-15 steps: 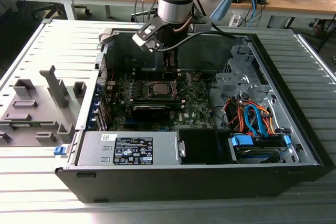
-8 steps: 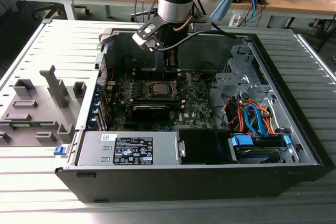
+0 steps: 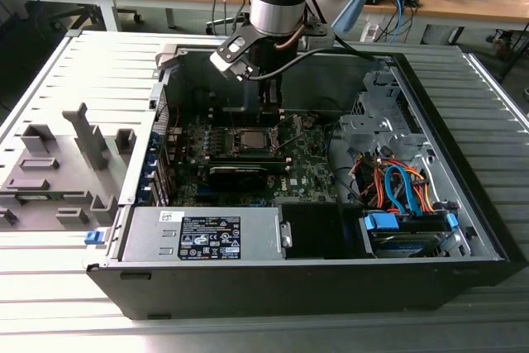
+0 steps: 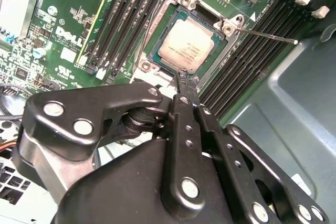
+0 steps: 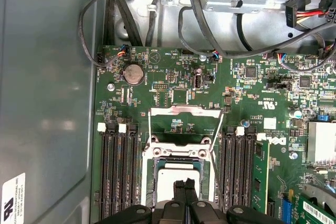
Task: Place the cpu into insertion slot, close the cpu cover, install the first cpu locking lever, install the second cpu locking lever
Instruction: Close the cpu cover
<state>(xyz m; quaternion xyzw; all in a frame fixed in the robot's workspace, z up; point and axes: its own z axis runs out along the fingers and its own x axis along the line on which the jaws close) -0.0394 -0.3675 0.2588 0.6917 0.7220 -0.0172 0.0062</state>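
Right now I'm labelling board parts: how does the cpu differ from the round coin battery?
The cpu is square with a pale beige face; the coin battery is round and silvery. The cpu lies in the insertion slot between the memory slots; the coin battery sits on open board. The gripper is at the cpu's edge, away from the coin battery. Both are flat and metal-faced.

Above the cpu [image 4: 184,45] the air is open, and my gripper [image 4: 186,78] hangs there with fingers pressed together. Memory slots [image 5: 118,171] flank the socket on both sides, a thin lever [image 4: 262,34] juts across, the case wall [image 5: 47,103] rises nearby, and cables [image 5: 111,14] crowd the board's edge.
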